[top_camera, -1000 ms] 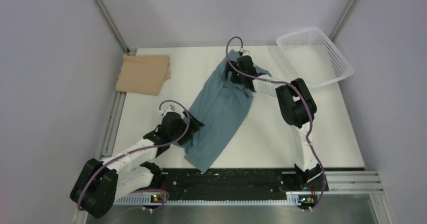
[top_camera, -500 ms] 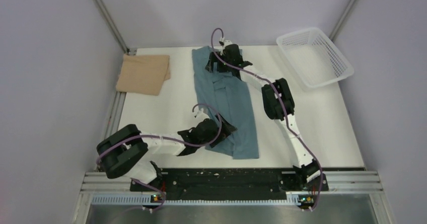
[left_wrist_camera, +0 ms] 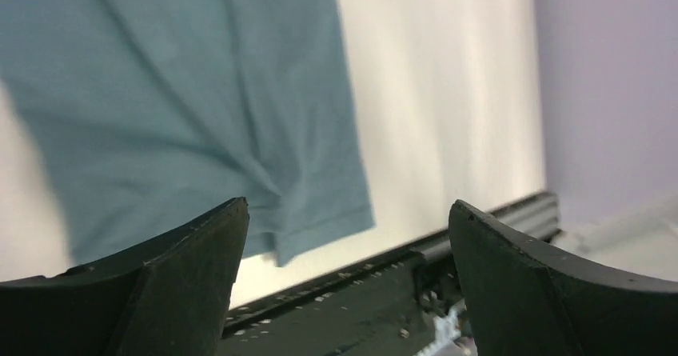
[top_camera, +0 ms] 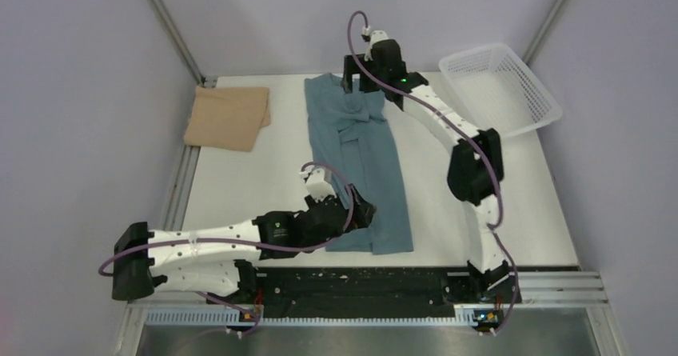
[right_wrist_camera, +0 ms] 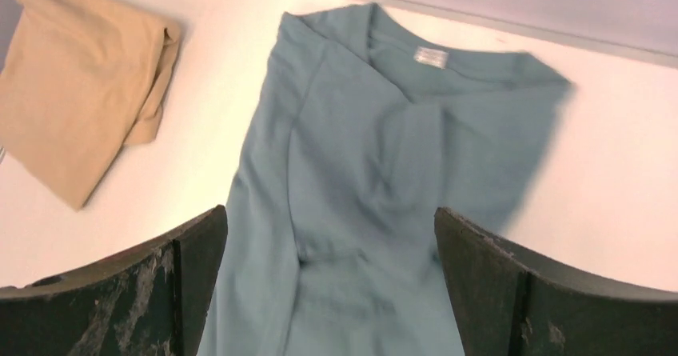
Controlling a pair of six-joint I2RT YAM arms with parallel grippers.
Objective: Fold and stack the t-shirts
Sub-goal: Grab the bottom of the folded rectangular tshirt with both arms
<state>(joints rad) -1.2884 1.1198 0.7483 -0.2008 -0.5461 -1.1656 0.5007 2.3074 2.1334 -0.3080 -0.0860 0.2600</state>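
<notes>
Probably a robot lab cell: a bare white table (top_camera: pixel 512 204) boxed in by plain lilac walls (top_camera: pixel 72 92) and metal posts (top_camera: pixel 169 28), with a left arm (top_camera: pixel 200 248) and right arm (top_camera: pixel 436 120), both cabled, bolted to a rail (top_camera: pixel 560 284).

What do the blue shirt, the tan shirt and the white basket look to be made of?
The blue shirt looks like soft matte cloth, probably a cotton-type knit: it creases and lies limp, with a sewn neck label. The tan shirt looks like similar matte cloth, folded with soft rounded edges. The basket seems to be rigid white moulded plastic with open mesh walls.
</notes>
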